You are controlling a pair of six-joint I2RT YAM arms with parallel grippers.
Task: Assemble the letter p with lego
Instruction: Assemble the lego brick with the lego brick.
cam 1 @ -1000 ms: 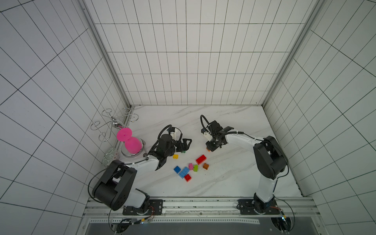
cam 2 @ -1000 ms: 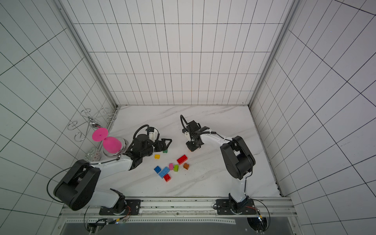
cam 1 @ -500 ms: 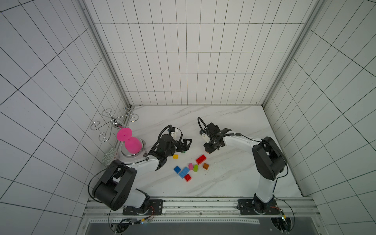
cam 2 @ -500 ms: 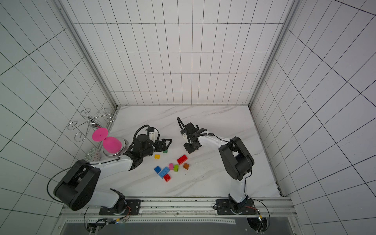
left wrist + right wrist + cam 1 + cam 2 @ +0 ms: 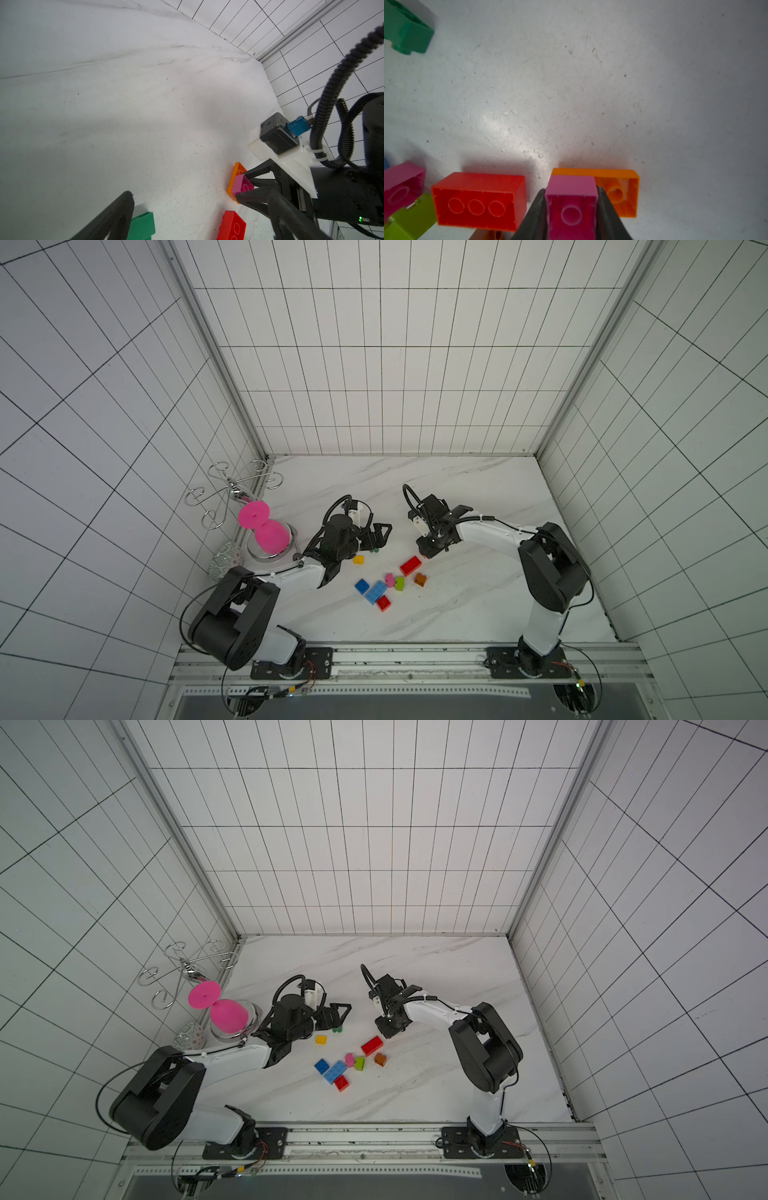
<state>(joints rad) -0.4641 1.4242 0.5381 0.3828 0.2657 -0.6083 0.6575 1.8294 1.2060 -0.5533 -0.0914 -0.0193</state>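
Note:
My right gripper (image 5: 571, 190) is shut on a pink lego brick (image 5: 571, 207), whose hollow underside faces the wrist camera. That brick rests against an orange brick (image 5: 618, 187) low over the table; whether the two are joined I cannot tell. From the left wrist the same pair shows as pink (image 5: 242, 184) on orange (image 5: 233, 180). A red brick (image 5: 410, 565) lies just beside them. My left gripper (image 5: 376, 537) stands open, with a green brick (image 5: 142, 226) next to one finger. Loose lego lies in front: yellow (image 5: 358, 559), pink (image 5: 390, 579), lime (image 5: 400, 583), brown (image 5: 420, 580), blue (image 5: 361, 585), light blue (image 5: 376, 592), small red (image 5: 383, 603).
A big pink hourglass-shaped thing (image 5: 266, 531) stands on a metal dish at the left wall, behind my left arm. A wire rack (image 5: 232, 489) and a patterned ball (image 5: 224, 564) sit beside it. Tiled walls close in the marble table (image 5: 478, 489) on three sides.
My right gripper has shifted a little left and toward the front, closer to the red brick, still shut on the pink brick. The left arm has not moved.

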